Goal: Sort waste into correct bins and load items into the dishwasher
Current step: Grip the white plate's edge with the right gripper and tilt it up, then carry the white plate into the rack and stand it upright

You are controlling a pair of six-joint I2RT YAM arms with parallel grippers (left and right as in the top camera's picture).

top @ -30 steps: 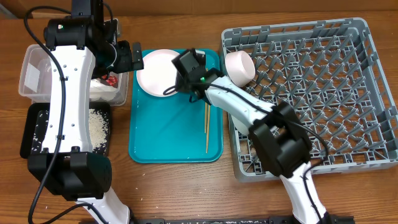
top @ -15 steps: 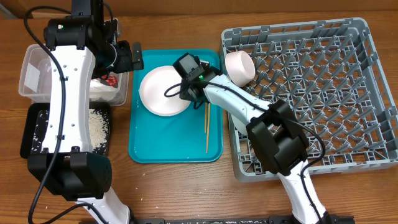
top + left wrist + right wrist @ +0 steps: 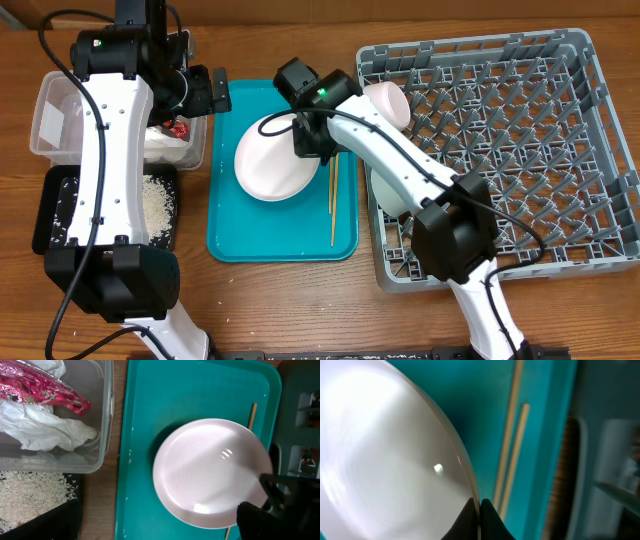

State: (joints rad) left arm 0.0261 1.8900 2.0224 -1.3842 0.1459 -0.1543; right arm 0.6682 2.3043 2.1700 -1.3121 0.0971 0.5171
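Note:
My right gripper (image 3: 312, 140) is shut on the rim of a round white-pinkish plate (image 3: 272, 158) and holds it tilted above the teal tray (image 3: 250, 235). The right wrist view shows both fingertips (image 3: 480, 505) pinching the plate (image 3: 385, 460). Two wooden chopsticks (image 3: 333, 205) lie on the tray to the right of the plate. A white cup (image 3: 385, 105) lies on its side in the grey dish rack (image 3: 520, 150). My left gripper (image 3: 205, 92) hangs open and empty between the clear tub (image 3: 60, 110) and the tray.
The clear tub holds the white napkin (image 3: 45, 430) and red wrapper (image 3: 45, 392). The black tray (image 3: 60, 210) in front of it holds rice grains (image 3: 155, 200). A few grains lie on the teal tray's left side (image 3: 129, 455). The rack fills the right side.
My right gripper has drawn the plate from the tray's far left corner toward the middle and raised it, and it now hangs tilted. My left arm has not moved.

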